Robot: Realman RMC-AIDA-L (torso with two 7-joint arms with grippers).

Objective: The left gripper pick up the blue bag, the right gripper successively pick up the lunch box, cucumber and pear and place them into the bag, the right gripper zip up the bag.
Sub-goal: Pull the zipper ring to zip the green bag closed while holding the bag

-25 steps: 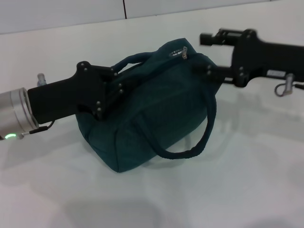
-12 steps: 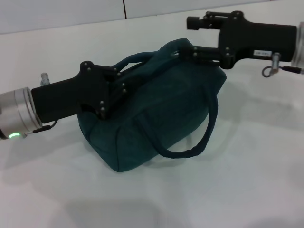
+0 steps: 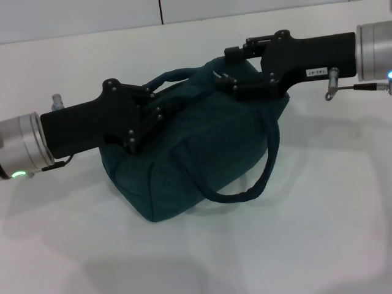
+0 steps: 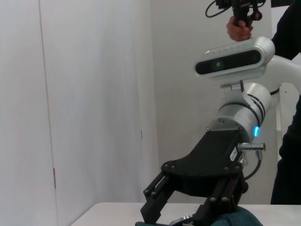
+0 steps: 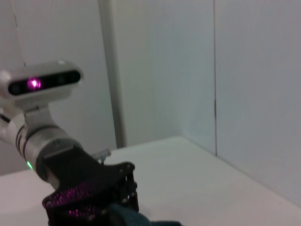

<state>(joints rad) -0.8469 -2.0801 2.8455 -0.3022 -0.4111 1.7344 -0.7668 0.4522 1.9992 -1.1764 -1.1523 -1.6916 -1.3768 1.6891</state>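
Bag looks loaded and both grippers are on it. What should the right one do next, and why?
Probably close on the zipper pull at the top of the blue bag. The right gripper sits on the top seam, and the left gripper steadies the far end.

My right arm (image 3: 309, 58) wears a small white label with dark print, too tiny for me to read

White table (image 3: 318, 233), blue bag (image 3: 202, 153) resting on it
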